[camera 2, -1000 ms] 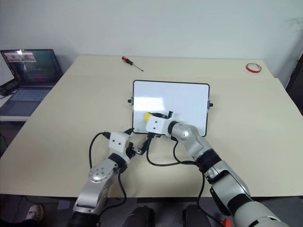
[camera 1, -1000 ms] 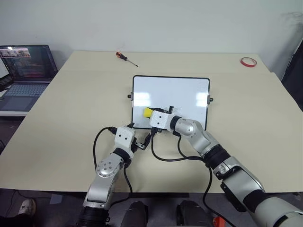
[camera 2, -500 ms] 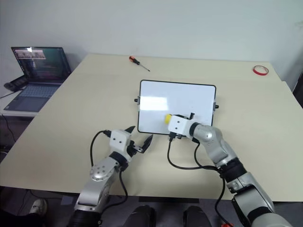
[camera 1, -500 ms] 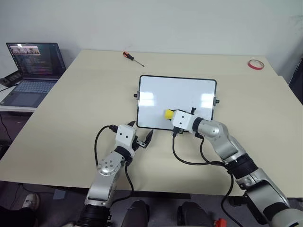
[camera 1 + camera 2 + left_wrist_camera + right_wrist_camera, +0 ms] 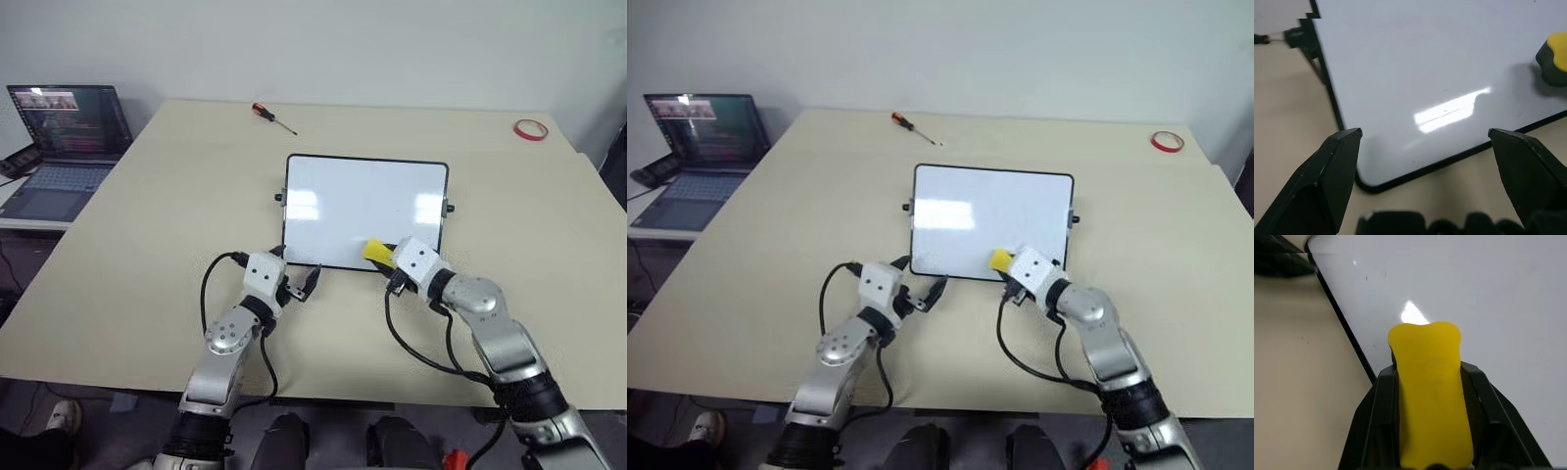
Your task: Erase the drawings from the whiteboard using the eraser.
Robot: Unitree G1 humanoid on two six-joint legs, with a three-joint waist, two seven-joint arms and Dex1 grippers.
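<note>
The whiteboard (image 5: 364, 201) lies flat in the middle of the table. Its visible surface is plain white with faint specks; no drawings are in view. My right gripper (image 5: 382, 255) is shut on the yellow eraser (image 5: 375, 251), which rests on the board close to its near edge, right of centre. From the right wrist, the eraser (image 5: 1430, 396) sticks out between two black fingers (image 5: 1378, 426) over the board (image 5: 1498, 293). My left gripper (image 5: 302, 280) is open just in front of the board's near left corner, with nothing in it; its fingers (image 5: 1334, 171) frame that corner (image 5: 1371, 183).
An orange-handled screwdriver (image 5: 268, 116) lies at the far edge of the table (image 5: 147, 225) and a red tape ring (image 5: 530, 128) at the far right. An open laptop (image 5: 64, 132) sits on a side desk to the left. Black cables loop beside both wrists.
My right gripper has slid the eraser rightward across the board and back toward its near edge. The left gripper has stayed by the near left corner. The camera shifted slightly.
</note>
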